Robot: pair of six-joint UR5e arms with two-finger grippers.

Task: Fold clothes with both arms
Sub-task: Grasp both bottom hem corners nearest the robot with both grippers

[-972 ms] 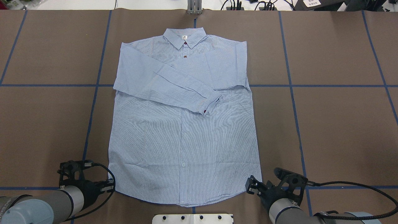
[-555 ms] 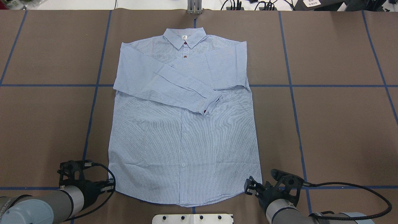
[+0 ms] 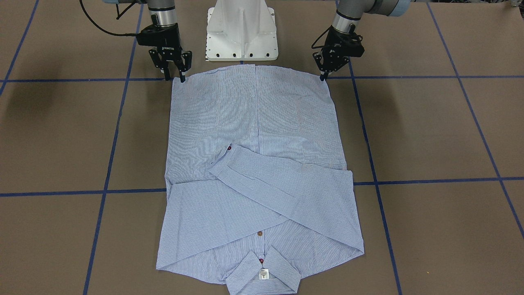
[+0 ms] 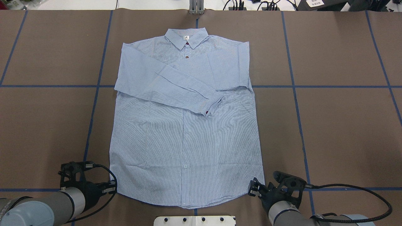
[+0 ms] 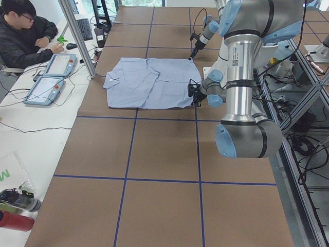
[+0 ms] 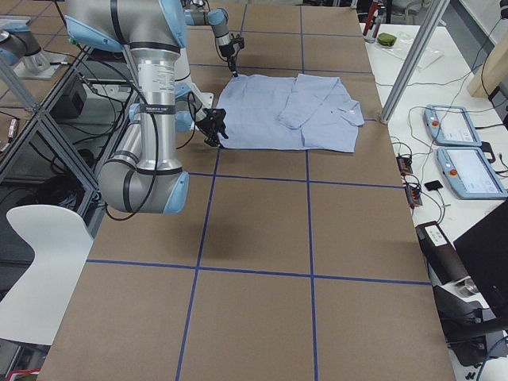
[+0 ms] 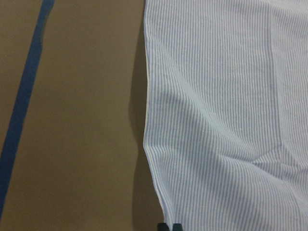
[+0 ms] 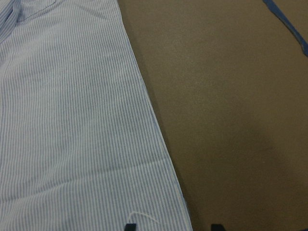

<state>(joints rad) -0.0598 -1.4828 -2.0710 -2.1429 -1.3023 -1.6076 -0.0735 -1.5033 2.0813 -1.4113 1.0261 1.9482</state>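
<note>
The light blue striped shirt (image 4: 185,125) lies flat and face up on the brown table, collar away from me. Both sleeves are folded across the chest. My left gripper (image 4: 110,187) is at the hem's left corner. In the left wrist view its fingertips (image 7: 170,226) are pressed together on the shirt (image 7: 226,120) corner. My right gripper (image 4: 252,190) is at the hem's right corner. It is open, and in the right wrist view (image 8: 172,226) the shirt's side edge (image 8: 72,120) runs between its fingers. The front view shows the left gripper (image 3: 323,76) shut and the right gripper (image 3: 175,78) open.
The white pedestal base (image 3: 241,28) stands just behind the hem. Blue tape lines (image 4: 94,103) cross the brown table. A metal post (image 4: 196,8) stands beyond the collar. An operator (image 5: 25,31) sits at a side desk with two pendants (image 5: 51,77).
My right arm has lowered slightly at the hem's right corner. The left arm and the shirt have not moved.
</note>
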